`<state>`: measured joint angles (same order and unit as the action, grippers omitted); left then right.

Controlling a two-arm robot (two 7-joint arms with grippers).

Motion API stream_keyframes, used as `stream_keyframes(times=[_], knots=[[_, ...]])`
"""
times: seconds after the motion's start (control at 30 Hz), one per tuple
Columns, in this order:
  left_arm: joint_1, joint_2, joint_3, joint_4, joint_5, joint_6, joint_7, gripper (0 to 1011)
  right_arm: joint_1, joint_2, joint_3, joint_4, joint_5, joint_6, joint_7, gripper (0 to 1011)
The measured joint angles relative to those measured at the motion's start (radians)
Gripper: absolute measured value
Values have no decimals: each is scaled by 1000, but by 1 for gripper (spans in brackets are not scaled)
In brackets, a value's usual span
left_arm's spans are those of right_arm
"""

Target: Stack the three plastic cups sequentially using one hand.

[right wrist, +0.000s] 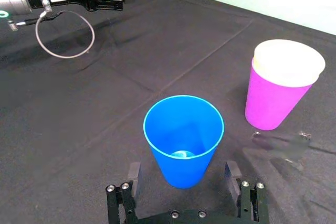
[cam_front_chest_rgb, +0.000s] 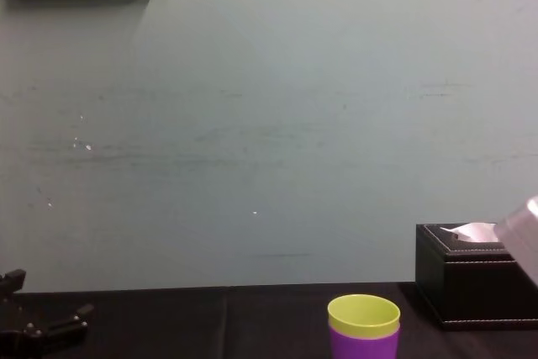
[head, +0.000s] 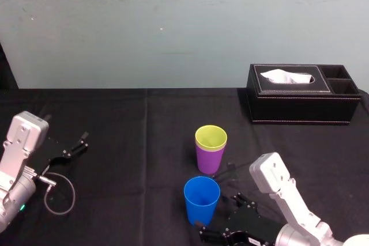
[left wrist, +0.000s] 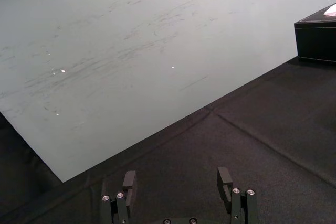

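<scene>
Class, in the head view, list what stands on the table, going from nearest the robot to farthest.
blue cup → purple cup with the yellow-green cup nested in it → black tissue box. Left out: the right gripper, open astride the blue cup, and the left gripper, parked level with the purple cup.

Soft, even light is washing the pale wall [cam_front_chest_rgb: 269, 124], the black table [head: 115, 142] is swallowing nearly all shadows, and the yellow cup [right wrist: 287, 61] is bleaching to white in the right wrist view.
</scene>
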<state>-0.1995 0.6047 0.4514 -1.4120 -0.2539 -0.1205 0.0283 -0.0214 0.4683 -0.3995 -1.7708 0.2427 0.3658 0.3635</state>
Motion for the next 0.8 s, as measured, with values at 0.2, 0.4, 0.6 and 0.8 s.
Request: stream_keyframes(times=[0.2,0.4,0.6,0.8], knots=[[0,0,0,0,0,0,0,1000,14,-16,-9,18,-6,-1,-1,1004],[0,0,0,0,0,0,0,1000,24,-27,-16,26,-14,-5,-6,1004],[0,0,0,0,0,0,0,1000,31,-37,-21,33,-23,-7,-8,1004],[0,0,0,0,0,0,0,1000,38,-52,-27,43,-32,-9,-15,1004]])
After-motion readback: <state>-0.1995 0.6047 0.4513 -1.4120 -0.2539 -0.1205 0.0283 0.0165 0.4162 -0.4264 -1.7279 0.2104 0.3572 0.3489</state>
